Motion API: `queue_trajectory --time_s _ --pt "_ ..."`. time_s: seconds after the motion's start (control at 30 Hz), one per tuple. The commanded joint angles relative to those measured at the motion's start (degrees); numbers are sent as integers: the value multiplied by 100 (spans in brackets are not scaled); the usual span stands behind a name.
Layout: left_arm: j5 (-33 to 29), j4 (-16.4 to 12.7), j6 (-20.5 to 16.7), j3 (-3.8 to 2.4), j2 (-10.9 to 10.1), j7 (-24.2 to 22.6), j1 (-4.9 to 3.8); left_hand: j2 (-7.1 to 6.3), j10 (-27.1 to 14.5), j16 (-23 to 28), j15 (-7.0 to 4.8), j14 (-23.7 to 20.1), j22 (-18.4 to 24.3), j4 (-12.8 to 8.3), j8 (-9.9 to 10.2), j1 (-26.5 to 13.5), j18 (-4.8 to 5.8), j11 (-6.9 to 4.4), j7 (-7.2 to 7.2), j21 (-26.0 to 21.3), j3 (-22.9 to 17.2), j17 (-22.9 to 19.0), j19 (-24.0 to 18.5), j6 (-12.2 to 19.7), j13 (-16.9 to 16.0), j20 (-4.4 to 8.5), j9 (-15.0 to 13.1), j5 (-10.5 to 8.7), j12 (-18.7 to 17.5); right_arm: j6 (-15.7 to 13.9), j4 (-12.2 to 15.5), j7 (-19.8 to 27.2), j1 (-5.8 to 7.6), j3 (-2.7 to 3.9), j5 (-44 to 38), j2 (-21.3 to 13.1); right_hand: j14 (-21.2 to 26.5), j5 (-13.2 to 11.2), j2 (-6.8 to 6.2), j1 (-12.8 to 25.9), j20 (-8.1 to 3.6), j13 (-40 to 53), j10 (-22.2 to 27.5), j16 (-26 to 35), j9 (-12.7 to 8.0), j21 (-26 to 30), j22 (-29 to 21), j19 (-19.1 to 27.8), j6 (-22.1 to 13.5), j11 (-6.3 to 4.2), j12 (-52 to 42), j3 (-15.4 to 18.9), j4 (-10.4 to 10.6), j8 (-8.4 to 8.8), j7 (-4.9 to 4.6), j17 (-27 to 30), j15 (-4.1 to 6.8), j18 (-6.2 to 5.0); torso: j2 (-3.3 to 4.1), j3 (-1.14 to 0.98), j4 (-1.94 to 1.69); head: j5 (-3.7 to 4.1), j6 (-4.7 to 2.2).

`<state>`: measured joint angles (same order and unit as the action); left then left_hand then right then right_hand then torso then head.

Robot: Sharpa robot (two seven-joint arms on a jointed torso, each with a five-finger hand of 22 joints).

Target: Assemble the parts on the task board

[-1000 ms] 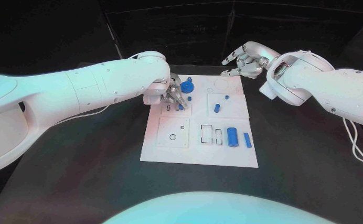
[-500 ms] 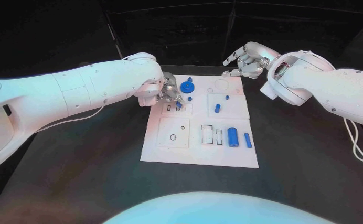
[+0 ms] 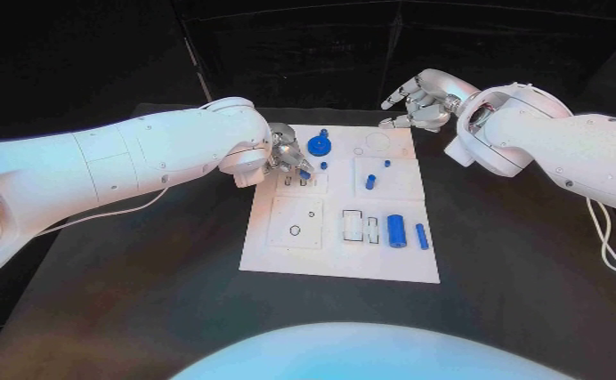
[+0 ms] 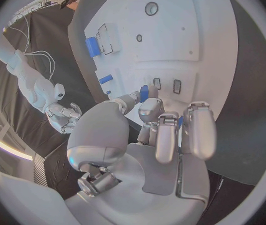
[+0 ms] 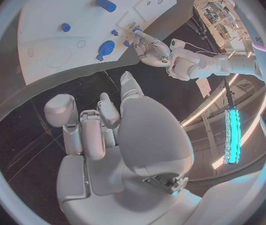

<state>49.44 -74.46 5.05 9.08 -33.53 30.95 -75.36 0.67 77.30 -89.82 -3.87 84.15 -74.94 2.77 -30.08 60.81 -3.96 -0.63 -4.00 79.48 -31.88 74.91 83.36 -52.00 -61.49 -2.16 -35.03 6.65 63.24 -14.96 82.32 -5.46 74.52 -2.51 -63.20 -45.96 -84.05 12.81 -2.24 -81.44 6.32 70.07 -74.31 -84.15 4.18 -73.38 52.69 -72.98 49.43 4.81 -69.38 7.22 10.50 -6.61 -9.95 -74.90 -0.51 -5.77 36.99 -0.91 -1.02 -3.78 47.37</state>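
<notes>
Left hand (image 3: 285, 159) hovers over the board's (image 3: 336, 260) far-left slots, pinching a small blue part (image 4: 144, 92) at its fingertips. Best to line it up square over a slot and press straight down. Right hand (image 3: 421, 101) waits beyond the board's far edge, fingers loosely spread, empty.

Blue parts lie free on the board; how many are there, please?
7: disc, two pegs beside it, stud and short cylinder further right, thick cylinder and thin rod near right; left hand may hide more.
</notes>
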Motion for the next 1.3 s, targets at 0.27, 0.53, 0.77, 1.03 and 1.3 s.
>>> queue_trajectory --time_s 0.27,0.53,0.77,1.03,1.3 --pt "442 -69 -360 0 -14 68 108 23 40 -18 -22 585 -41 -861 -25 -19 46 -9 29 -8 -916 1509 5 4 -4 -9 -13 4 26 14 -11 24 12 4 9 -2 -347 28 30 -8 -4 -2 -9 28 8 38 -10 30 31 -7 -24 32 -9 -21 13 -470 30 -114 4 -3 2 -19 22" --pt "547 -55 -301 1 11 152 165 20 44 -18 -22 585 -52 -863 -27 -21 48 -9 29 0 -925 1509 10 4 -11 -9 -16 3 33 -7 -24 39 12 4 9 5 -347 30 32 1 -6 -13 -2 32 8 42 -16 31 32 -7 -14 48 2 -26 14 -466 31 -114 9 -2 9 -29 27" --pt "649 -51 -235 1 23 211 182 15 45 -18 -22 585 -48 -866 -31 -26 47 -10 30 -3 -936 1509 8 3 -9 -9 -19 2 31 -5 -24 39 12 4 9 4 -347 30 32 1 -6 -13 -2 32 8 42 -16 31 32 -7 -14 48 2 -26 14 -466 31 -114 8 -1 10 -29 37" --pt "709 -15 -132 1 27 260 187 12 32 -18 -22 585 -33 -866 -36 -35 44 -10 29 -15 -951 1509 1 1 21 -8 -24 1 4 2 -25 41 11 4 9 10 -347 30 32 1 -6 -13 -2 32 8 42 -16 31 32 -7 -14 48 2 -26 14 -466 31 -114 6 -4 9 -40 42" --pt "735 -25 -83 1 19 284 188 7 29 -18 -23 585 -35 -870 -45 -44 44 -10 31 -15 -975 1509 2 0 28 -8 -33 1 -3 15 -29 39 11 4 9 11 -347 30 32 1 -6 -13 -2 32 8 42 -16 31 32 -7 -14 48 2 -26 14 -466 31 -114 8 -2 8 -41 48"
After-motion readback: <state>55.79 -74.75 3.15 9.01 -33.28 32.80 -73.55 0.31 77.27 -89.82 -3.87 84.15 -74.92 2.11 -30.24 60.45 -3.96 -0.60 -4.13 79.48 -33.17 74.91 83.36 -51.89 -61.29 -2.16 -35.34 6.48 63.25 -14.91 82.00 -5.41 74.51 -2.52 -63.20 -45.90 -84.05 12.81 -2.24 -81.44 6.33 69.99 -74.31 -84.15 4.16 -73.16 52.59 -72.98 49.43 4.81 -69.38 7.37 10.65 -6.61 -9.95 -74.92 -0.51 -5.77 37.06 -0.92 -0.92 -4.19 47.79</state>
